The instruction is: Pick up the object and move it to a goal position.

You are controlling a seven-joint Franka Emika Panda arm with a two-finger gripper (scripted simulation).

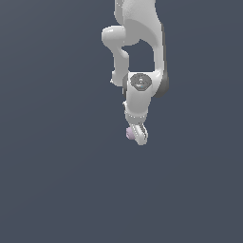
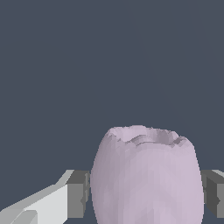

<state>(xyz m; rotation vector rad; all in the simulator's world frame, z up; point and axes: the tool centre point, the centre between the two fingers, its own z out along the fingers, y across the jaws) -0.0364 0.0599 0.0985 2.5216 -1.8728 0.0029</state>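
Arm reaching down over a plain slate-grey counter (image 1: 52, 180), its hand (image 1: 137, 134) at the lowest point. The object (image 2: 146, 175), a pale pink-lilac lump, sits between the two grey pads (image 2: 78, 194), one on each side. The pads appear to touch its flanks, so the hand reads as pinching the object; a hairline gap cannot be ruled out. In the exterior view only a sliver of the object (image 1: 129, 133) shows beside the fingers. Centring the lump between the pads likely keeps the grip balanced for lifting. No goal marker is visible.
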